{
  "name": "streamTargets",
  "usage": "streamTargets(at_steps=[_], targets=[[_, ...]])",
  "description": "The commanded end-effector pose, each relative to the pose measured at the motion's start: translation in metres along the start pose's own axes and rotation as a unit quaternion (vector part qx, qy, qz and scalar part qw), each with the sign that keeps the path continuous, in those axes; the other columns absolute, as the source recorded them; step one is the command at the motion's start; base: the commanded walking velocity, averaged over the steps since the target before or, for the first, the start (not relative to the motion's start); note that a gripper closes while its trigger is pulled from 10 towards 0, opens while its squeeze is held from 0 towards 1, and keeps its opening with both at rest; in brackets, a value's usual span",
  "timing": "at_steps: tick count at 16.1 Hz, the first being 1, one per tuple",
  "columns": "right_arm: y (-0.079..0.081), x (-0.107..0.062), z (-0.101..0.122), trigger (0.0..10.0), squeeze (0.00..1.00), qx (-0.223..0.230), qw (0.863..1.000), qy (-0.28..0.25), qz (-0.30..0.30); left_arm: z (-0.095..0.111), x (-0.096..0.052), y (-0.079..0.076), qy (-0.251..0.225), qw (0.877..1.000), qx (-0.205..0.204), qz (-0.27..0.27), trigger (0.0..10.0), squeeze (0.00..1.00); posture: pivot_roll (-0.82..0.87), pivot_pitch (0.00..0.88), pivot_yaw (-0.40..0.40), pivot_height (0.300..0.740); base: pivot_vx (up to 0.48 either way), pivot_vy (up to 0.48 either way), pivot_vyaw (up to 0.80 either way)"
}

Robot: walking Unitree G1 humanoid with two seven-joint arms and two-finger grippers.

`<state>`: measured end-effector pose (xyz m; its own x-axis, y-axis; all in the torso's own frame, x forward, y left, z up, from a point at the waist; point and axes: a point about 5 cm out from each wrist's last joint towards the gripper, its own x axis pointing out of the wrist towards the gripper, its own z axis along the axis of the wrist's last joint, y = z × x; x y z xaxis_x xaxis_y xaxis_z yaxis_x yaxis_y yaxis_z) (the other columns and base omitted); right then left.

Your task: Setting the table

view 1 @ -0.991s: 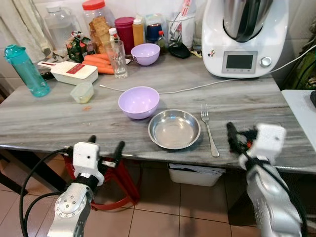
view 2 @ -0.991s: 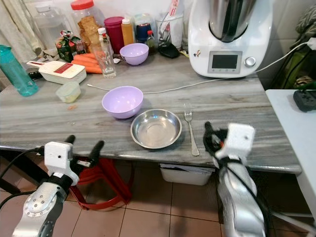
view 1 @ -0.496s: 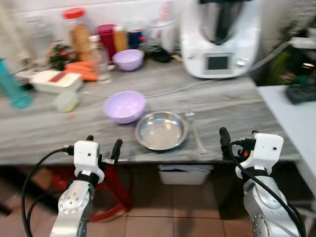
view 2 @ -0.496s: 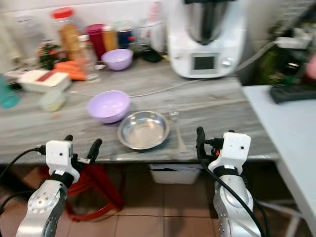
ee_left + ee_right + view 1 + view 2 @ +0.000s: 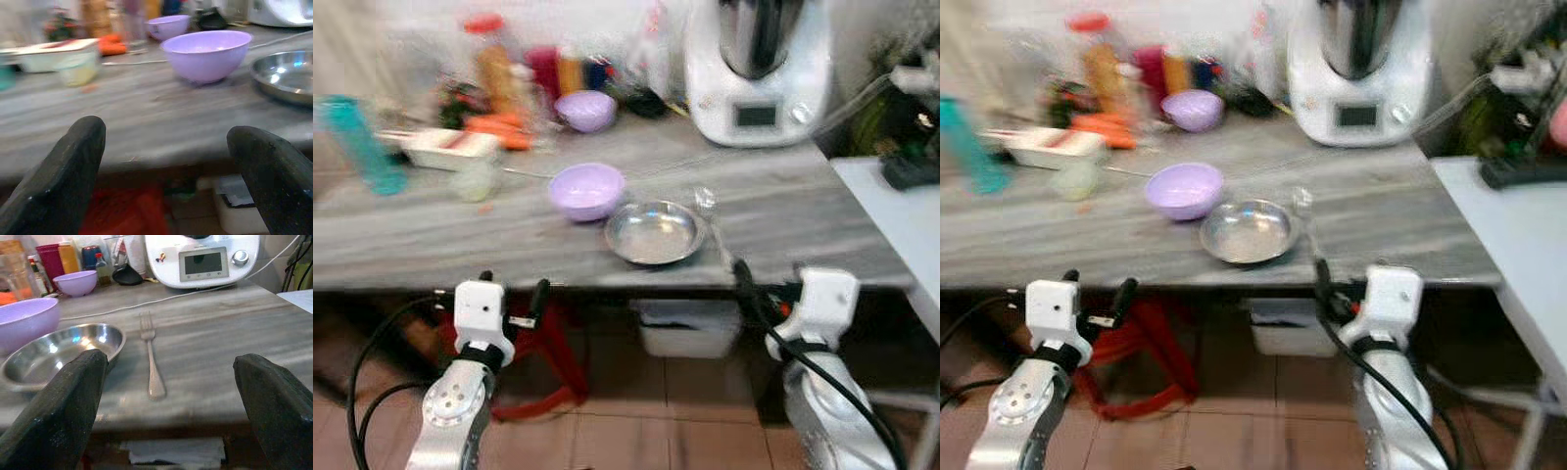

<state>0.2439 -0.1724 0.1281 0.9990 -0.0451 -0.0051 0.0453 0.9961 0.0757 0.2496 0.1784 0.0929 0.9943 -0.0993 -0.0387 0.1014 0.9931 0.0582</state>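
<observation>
Head views: you see the grey table (image 5: pixel 431 230) blurred, a steel bowl (image 5: pixel 655 233) at centre and a purple bowl (image 5: pixel 586 189) just to its upper left.
Fork (image 5: pixel 150 352): in your right wrist view it lies just beside the steel bowl, long axis running away from the camera, tines toward the white appliance (image 5: pixel 203 259).
Left gripper (image 5: pixel 166 176): fingers spread, empty, in front of the table edge.
Right gripper (image 5: pixel 168 406): fingers apart, empty, short of the fork.
</observation>
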Motion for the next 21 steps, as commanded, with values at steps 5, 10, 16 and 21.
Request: streamTargets(at_steps=[5, 10, 16, 21], targets=[[-0.002, -0.001, -0.004, 10.0, 0.00, 0.022, 1.000, 0.010, -0.011, 0.005, 0.002, 0.002, -0.005, 1.000, 0.014, -0.018, 10.0, 0.00, -0.03, 0.000, 0.128, 0.740, -0.322, 0.000, 0.00], [0.002, 0.003, -0.007, 10.0, 0.00, 0.032, 0.999, 0.017, -0.003, 0.009, 0.001, 0.007, -0.017, 0.999, 0.015, -0.042, 10.0, 0.00, -0.01, 0.000, 0.125, 0.740, 0.000, 0.000, 0.00], [0.006, 0.005, -0.008, 10.0, 0.00, 0.040, 0.999, 0.020, 0.011, 0.010, 0.000, 0.000, -0.017, 0.998, 0.006, -0.054, 10.0, 0.00, -0.01, 0.000, 0.119, 0.740, 0.000, -0.092, 0.11], [0.004, 0.001, -0.011, 10.0, 0.00, 0.044, 0.999, 0.027, 0.009, 0.010, 0.001, 0.001, -0.017, 0.998, 0.005, -0.060, 10.0, 0.00, -0.01, 0.011, 0.127, 0.740, 0.000, -0.284, 0.80]])
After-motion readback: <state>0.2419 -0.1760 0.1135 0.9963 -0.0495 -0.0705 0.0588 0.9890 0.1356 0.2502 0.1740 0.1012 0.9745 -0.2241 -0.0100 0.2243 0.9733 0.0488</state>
